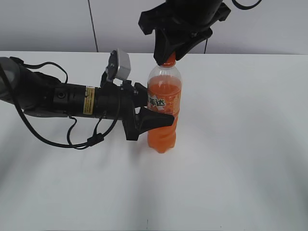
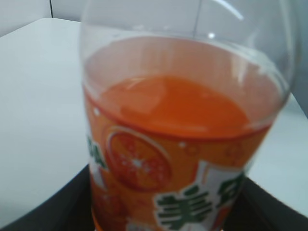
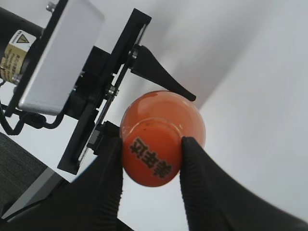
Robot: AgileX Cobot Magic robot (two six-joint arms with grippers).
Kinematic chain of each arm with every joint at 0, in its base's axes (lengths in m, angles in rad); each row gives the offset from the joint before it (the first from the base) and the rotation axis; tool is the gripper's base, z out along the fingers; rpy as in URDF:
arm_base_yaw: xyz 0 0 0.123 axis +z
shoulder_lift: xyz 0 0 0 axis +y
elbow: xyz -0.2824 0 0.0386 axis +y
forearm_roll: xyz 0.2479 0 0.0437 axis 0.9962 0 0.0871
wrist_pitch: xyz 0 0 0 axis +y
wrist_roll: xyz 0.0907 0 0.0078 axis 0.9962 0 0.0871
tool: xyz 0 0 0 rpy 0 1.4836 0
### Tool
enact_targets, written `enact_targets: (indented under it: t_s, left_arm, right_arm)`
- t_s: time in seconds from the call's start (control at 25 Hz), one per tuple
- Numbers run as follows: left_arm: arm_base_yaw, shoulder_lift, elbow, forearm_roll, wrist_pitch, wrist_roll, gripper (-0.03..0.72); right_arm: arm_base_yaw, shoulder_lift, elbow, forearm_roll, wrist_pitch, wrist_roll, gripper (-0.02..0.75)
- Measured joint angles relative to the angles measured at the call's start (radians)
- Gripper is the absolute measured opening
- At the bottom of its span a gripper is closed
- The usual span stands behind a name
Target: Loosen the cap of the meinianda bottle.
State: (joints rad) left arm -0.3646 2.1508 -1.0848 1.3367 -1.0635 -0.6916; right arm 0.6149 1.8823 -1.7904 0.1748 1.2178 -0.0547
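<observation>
The meinianda bottle (image 1: 163, 103) stands upright on the white table, clear plastic, filled with orange soda, orange label with white-and-green characters. My left gripper (image 1: 149, 111) comes in from the left and is shut on the bottle's body at the label; the left wrist view shows the bottle (image 2: 183, 144) up close between the black fingers. My right gripper (image 1: 168, 58) reaches down from above and is shut on the orange cap (image 1: 168, 60). In the right wrist view the cap (image 3: 151, 158), with dark characters on its top, sits clamped between the two ribbed black fingers (image 3: 151, 161).
The white table (image 1: 240, 159) spreads around the bottle, with a grey wall behind. The left arm's body and cables (image 1: 53, 98) lie along the table's left side. The left arm's silver wrist camera (image 3: 57, 57) shows beside the bottle.
</observation>
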Motion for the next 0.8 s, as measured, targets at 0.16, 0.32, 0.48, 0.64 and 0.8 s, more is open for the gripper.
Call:
enact_targets:
  t_s: [0.16, 0.32, 0.48, 0.64, 0.8]
  left_arm:
    - [0.000, 0.000, 0.000, 0.000, 0.000, 0.000, 0.430]
    - [0.000, 0.000, 0.000, 0.000, 0.000, 0.000, 0.430]
    - [0.000, 0.000, 0.000, 0.001, 0.000, 0.000, 0.430]
    - [0.000, 0.000, 0.000, 0.002, 0.000, 0.001, 0.429]
    - [0.000, 0.000, 0.000, 0.000, 0.001, 0.001, 0.429]
  right_arm:
    - [0.000, 0.000, 0.000, 0.001, -0.001, -0.067, 0.274]
    - [0.000, 0.000, -0.001, 0.003, -0.001, -0.299, 0.274]
    - [0.000, 0.000, -0.002, -0.003, -0.001, -0.645, 0.272]
    - [0.000, 0.000, -0.004, -0.026, 0.002, -0.985, 0.272]
    - [0.004, 0.000, -0.007, -0.053, 0.004, -1.152, 0.272]
